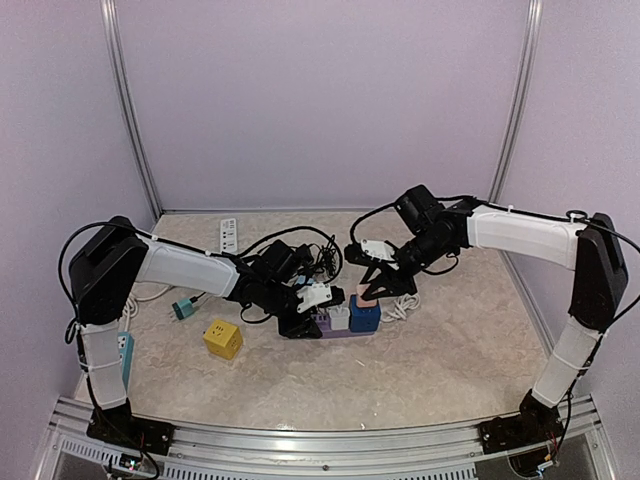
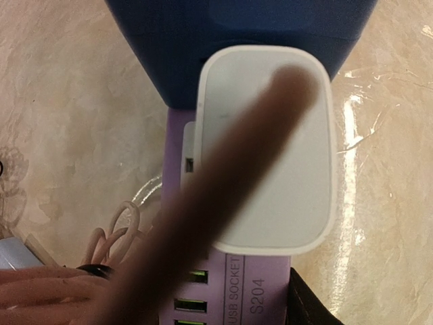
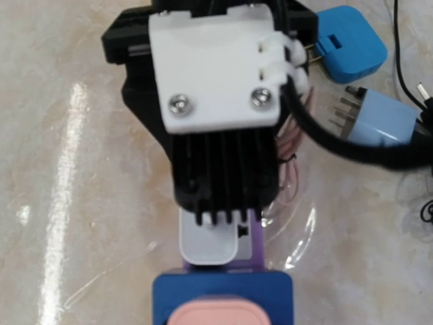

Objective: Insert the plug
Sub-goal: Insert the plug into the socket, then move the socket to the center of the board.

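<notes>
Standing by the bench (image 1: 440,370): its top is a glossy beige marble-look sheet, and overhead light leaves a bright streak (image 3: 64,169) on it. Plain pale lilac walls close it in, the back wall (image 1: 320,100) behind and side walls (image 1: 50,120) left and right. Two thin metal poles (image 1: 128,110) rise from its back corners. A ribbed aluminium rail (image 1: 330,440) runs along its near edge.

Both my arms (image 1: 185,268) wear white shells over black joints; a white two-screw plate (image 3: 213,68) caps my left gripper (image 1: 312,322).
</notes>
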Motion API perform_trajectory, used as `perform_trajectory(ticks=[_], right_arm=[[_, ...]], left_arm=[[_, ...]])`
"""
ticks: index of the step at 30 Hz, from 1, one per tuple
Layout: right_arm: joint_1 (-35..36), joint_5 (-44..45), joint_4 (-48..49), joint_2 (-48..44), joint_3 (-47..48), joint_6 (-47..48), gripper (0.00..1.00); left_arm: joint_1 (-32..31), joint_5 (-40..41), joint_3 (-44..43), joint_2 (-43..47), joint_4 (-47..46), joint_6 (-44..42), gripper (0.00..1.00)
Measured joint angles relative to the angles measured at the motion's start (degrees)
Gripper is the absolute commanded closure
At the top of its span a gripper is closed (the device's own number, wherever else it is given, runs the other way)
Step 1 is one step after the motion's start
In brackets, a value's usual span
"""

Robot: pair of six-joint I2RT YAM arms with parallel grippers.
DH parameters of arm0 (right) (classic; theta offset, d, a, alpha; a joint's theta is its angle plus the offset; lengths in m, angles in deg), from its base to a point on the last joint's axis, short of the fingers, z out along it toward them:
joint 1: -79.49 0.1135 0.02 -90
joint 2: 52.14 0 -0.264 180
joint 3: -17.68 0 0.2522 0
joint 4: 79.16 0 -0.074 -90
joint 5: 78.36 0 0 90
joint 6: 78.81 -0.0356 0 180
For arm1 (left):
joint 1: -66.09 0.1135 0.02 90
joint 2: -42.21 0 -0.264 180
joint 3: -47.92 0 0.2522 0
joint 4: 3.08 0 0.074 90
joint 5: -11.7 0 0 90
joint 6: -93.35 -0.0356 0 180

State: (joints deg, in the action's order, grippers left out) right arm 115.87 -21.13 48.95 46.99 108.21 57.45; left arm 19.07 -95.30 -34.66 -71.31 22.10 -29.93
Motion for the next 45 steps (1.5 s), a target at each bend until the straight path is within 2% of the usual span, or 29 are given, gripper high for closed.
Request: perform_trajectory(ticks=[3,10,16,18,20,21,26,28,33,40,45], right_arm=[[1.2,2.6,-0.2,1.0,0.2,0.6,1.0],[1.2,2.8,1.5,0.2,-2.1,1.3,1.0],[0.7,1.6,1.4,1.3,-1.2,0.9,1.0],[0.6,1.6,2.1,0.4,-1.7,0.6,1.0],[0.7,1.9,2.5,-0.1,-2.2,0.3,1.0],[0.7,2.1,2.7,-0.3,-2.4,0.1,1.0],[1.4,4.3,4.8,-2.4,-5.0,-1.6,1.0],[1.5,5.2,6.6,-3.7,-6.9,-2.3,1.0],[1.8,6.7,7.9,-4.1,-7.2,-4.7,1.0],[2.1,11.0,8.7,-3.3,-6.0,-13.3,1.0],[2.4,16.2,9.8,-3.4,-5.9,-19.9,1.0]], left_arm=[[0.0,0.1,0.0,0.0,0.0,0.0,0.74],[0.0,0.3,0.0,0.0,0.1,0.2,0.74],[0.0,0.4,0.0,0.0,0.1,0.2,0.68],[0.0,0.5,0.0,0.0,0.1,0.2,0.6],[0.0,0.7,-0.1,0.0,0.3,0.2,0.4],[0.0,0.8,-0.3,0.0,0.7,0.3,0.33],[-0.3,5.4,-2.4,-0.4,6.3,0.8,0.22],[-0.4,7.1,-2.9,-0.1,7.6,0.9,0.1],[-0.7,11.0,-2.8,3.9,11.1,1.5,0.09],[-0.6,12.5,2.4,15.8,10.7,2.4,0.09],[-0.3,16.0,5.5,19.1,10.4,3.6,0.09]])
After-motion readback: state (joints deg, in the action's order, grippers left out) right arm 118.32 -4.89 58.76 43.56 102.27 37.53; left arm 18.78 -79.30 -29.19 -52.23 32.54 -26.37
